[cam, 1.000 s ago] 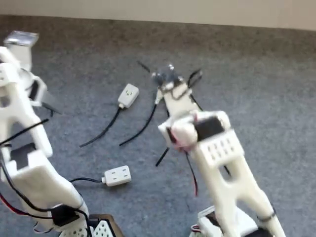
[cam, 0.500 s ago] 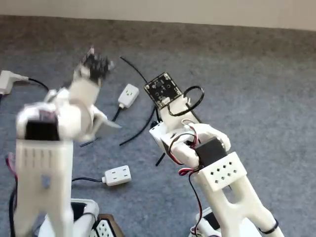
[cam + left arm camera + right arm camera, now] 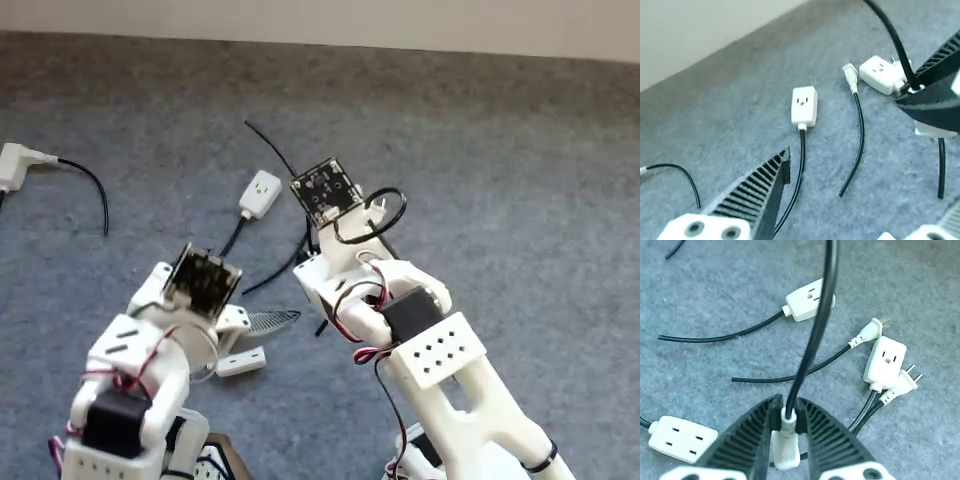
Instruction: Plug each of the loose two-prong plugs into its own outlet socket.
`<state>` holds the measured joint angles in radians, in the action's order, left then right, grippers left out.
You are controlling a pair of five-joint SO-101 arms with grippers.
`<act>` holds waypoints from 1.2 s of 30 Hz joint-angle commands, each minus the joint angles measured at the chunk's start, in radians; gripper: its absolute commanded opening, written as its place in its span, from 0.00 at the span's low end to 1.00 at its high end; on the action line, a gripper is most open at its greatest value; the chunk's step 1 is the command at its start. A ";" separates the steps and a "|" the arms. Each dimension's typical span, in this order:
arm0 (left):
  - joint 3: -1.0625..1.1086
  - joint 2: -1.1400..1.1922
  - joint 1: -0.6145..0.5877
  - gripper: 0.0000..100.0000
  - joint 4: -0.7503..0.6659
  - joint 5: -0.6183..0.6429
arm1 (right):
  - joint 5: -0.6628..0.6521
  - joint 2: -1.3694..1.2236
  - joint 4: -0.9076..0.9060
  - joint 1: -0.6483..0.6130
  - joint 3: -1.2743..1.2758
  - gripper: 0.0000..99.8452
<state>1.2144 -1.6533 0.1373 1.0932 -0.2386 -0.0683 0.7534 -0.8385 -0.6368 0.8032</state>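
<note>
My right gripper (image 3: 785, 422) is shut on a white two-prong plug (image 3: 784, 450), whose black cord (image 3: 815, 335) rises out between the fingers. On the carpet past it lie a single outlet (image 3: 810, 300), a loose plug (image 3: 870, 332), a second outlet (image 3: 885, 362) and another plug (image 3: 902, 382). A multi-socket outlet (image 3: 680, 439) lies close by. My left gripper (image 3: 855, 200) is open, one ribbed finger (image 3: 757, 192) well above the carpet, facing a single outlet (image 3: 804, 105) and a loose plug (image 3: 850, 75). From above, that outlet (image 3: 260, 193) lies between the arms.
Another white plug (image 3: 15, 160) with a curved black cord lies at the far left of the grey carpet (image 3: 520, 160). The multi-socket outlet (image 3: 240, 362) sits partly under the left arm. Loose black cords cross the middle. A pale wall runs along the back.
The left arm swung from the far left in to the front, above the multi-socket outlet. The right arm tilted and shifted a little with the plug's cord.
</note>
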 commanded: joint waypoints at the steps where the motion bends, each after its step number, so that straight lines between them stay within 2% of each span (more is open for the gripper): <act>1: 0.091 -0.154 0.012 0.48 -0.009 0.006 | 0.025 0.031 0.016 -0.033 -0.027 0.01; 6: 0.110 -0.153 0.013 0.46 -0.011 0.008 | 0.018 0.021 -0.097 -0.173 -0.082 0.01; 9: 0.131 -0.147 0.016 0.46 -0.012 0.006 | 0.018 0.019 -0.182 -0.203 -0.153 0.01; 12: 0.168 -0.142 0.010 0.46 -0.066 0.005 | 0.018 0.019 -0.257 -0.202 -0.225 0.01; 20: 0.176 -0.140 0.007 0.46 -0.072 0.005 | -0.018 0.019 -0.369 -0.199 -0.283 0.01; 26: 0.176 -0.140 -0.053 0.46 -0.098 0.003 | -0.072 0.028 -0.473 -0.199 -0.289 0.01; 31: 0.174 -0.140 -0.056 0.46 -0.095 0.005 | -0.140 0.019 -0.579 -0.197 -0.328 0.01; 34: 0.176 -0.140 -0.056 0.46 -0.095 0.005 | -0.164 0.018 -0.578 -0.145 -0.260 0.01; 36: 0.177 -0.140 -0.059 0.46 -0.095 0.005 | -0.183 0.025 -0.507 -0.079 -0.162 0.01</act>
<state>1.3970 -1.7975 0.0944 1.0196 -0.2386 -0.2202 0.7564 -1.4078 -0.7933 0.5639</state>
